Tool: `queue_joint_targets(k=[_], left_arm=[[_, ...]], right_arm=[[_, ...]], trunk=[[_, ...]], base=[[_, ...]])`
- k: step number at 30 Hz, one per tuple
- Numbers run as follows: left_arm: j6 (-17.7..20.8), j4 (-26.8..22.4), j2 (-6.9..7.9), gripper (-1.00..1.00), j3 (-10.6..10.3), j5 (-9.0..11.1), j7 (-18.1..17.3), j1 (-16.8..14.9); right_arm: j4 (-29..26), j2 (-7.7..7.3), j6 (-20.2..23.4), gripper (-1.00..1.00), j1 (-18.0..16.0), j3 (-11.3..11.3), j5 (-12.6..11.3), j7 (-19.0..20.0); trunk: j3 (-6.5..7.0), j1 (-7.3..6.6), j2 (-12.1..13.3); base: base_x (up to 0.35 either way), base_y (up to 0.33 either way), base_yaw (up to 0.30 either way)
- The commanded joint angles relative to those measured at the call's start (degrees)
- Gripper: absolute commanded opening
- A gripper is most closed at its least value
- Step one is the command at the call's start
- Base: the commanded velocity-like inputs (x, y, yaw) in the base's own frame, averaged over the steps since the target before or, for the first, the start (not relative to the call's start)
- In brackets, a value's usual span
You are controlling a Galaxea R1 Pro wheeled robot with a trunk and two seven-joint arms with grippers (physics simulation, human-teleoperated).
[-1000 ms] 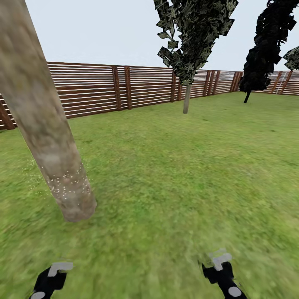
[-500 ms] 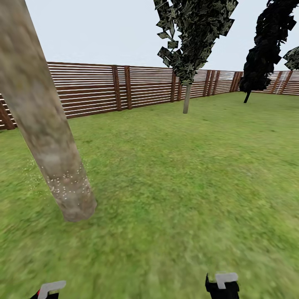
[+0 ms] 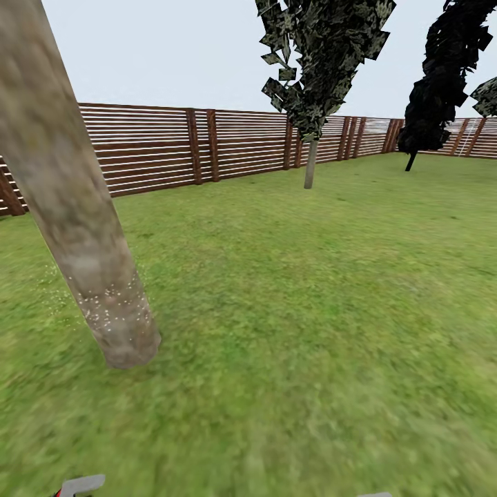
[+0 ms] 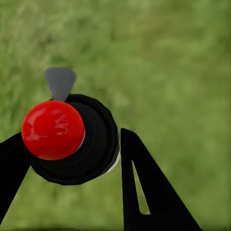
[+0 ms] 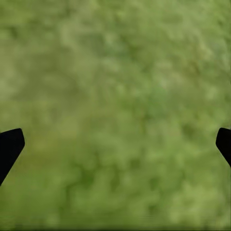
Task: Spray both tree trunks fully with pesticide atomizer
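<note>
Both arms sit lower in the head view than half a second ago: the black wrists have dropped past the bottom edge, and just a grey tip of the left gripper (image 3: 81, 485) and a sliver of the right gripper (image 3: 376, 494) remain. Trunk, fence and lawn are unchanged.

Seen from the left wrist, the left fingers (image 4: 144, 192) are clenched on the atomizer (image 4: 72, 139), one black finger pressed against each side of its round black body; its red cap (image 4: 53, 130) and grey nozzle (image 4: 60, 82) point at the grass. From the right wrist, the right fingers (image 5: 9, 147) are spread wide, released, with bare lawn (image 5: 115, 106) between them.

One thick pale tree trunk (image 3: 69, 200) leans at the left of the lawn, ahead of the left gripper, white pesticide specks (image 3: 114, 300) dotting its lower part. A brown slat fence (image 3: 207, 145) runs behind.
</note>
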Motion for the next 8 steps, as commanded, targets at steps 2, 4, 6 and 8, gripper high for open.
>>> queue_joint_targets(k=[2,4,6,8], left_arm=[[-0.2,0.1,0.02,-1.0,0.3,-0.6,0.2,0.0],[-0.2,0.1,0.02,-1.0,0.3,-0.6,0.2,0.0],[-0.2,0.1,-0.08,-1.0,0.3,-0.6,0.2,0.0],[-0.2,0.0,-0.23,-1.0,0.3,-0.6,0.3,0.0]], right_arm=[[0.0,0.08,-0.1,1.0,0.1,-0.4,0.6,-0.3],[0.0,0.05,-0.1,1.0,0.1,-0.4,0.6,-0.3],[0.0,0.09,-0.1,1.0,0.1,-0.4,0.6,-0.3],[0.0,0.07,-0.1,1.0,0.1,-0.4,0.6,-0.3]], trunk=[[-0.05,-0.01,0.0],[-0.05,-0.01,0.0],[-0.05,-0.01,0.0],[-0.05,-0.01,0.0]], base=[[0.0,0.0,0.0],[0.0,0.0,0.0],[0.0,0.0,0.0],[0.0,0.0,0.0]])
